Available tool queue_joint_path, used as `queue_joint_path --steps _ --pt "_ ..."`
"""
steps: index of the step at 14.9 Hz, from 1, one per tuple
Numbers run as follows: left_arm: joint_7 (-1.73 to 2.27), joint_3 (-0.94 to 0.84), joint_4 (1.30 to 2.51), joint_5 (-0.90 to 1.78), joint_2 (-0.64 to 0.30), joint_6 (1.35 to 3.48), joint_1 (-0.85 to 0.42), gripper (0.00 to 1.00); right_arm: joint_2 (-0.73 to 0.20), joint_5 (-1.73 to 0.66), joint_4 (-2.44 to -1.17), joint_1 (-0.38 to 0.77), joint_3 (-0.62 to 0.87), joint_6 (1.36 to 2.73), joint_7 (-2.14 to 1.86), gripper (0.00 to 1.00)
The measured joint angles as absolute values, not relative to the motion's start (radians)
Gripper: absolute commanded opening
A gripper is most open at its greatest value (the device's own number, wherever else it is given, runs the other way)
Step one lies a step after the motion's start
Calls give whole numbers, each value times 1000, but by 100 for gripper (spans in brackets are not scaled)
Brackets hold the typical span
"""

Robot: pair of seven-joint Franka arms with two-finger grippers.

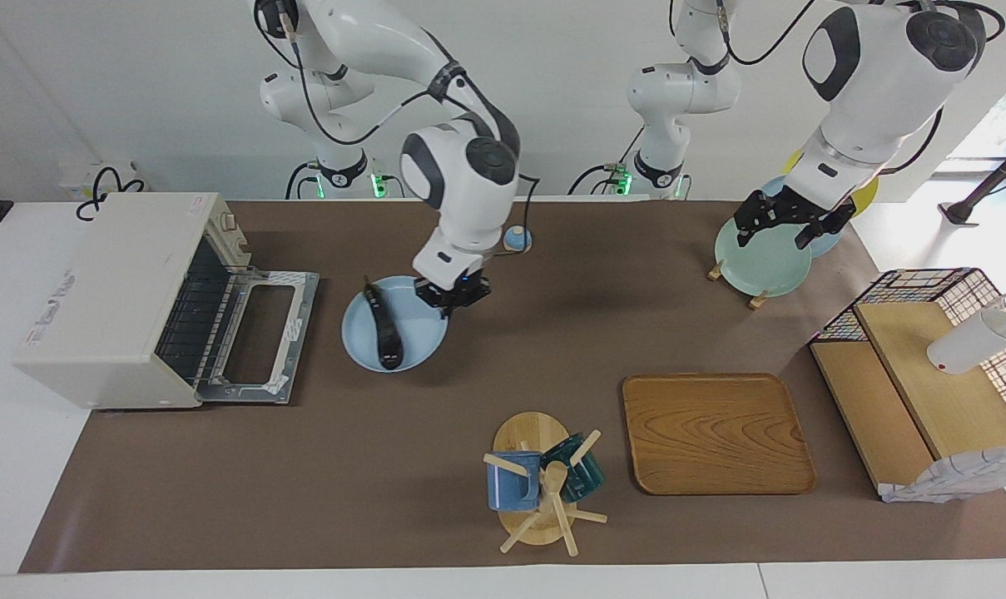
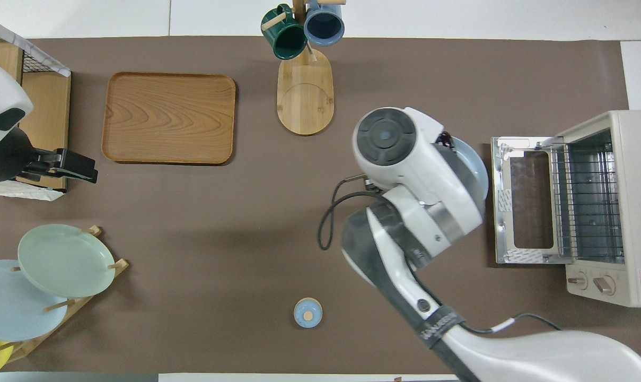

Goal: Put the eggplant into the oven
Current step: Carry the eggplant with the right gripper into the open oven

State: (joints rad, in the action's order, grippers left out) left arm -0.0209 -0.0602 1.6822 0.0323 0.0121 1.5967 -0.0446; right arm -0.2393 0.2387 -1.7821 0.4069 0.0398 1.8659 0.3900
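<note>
The eggplant (image 1: pixel 384 327) is dark and slim and lies across a light blue plate (image 1: pixel 415 341), beside the oven's open door. The cream-white oven (image 1: pixel 111 299) stands at the right arm's end of the table with its door (image 1: pixel 257 337) folded down flat and its wire rack showing (image 2: pixel 588 204). My right gripper (image 1: pixel 453 304) holds the plate's edge, beside the eggplant and apart from it. In the overhead view the right arm hides the eggplant and only the plate's rim (image 2: pixel 478 172) shows. My left gripper (image 1: pixel 784 235) is open and empty and waits near the plate rack.
A rack with a pale green plate (image 1: pixel 765 262) stands at the left arm's end. A wooden tray (image 1: pixel 715 433), a mug tree with a blue mug (image 1: pixel 511 482) and a green one, a wire shelf (image 1: pixel 927 383) and a small blue lid (image 1: pixel 517 240) are also on the table.
</note>
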Motion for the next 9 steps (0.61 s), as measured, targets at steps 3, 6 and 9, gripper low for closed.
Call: queue_joint_path --steps 3,6,9 --pt "-21 -60 1682 32 12 1597 -45 100 -133 263 -1946 268 39 1873 256 0" --pt "-21 -60 1682 32 13 1597 -44 100 -102 323 -2004 210 40 1868 186 0" --pt "-21 -60 1682 32 13 1600 -44 100 -86 370 -2030 174 43 1867 137 0"
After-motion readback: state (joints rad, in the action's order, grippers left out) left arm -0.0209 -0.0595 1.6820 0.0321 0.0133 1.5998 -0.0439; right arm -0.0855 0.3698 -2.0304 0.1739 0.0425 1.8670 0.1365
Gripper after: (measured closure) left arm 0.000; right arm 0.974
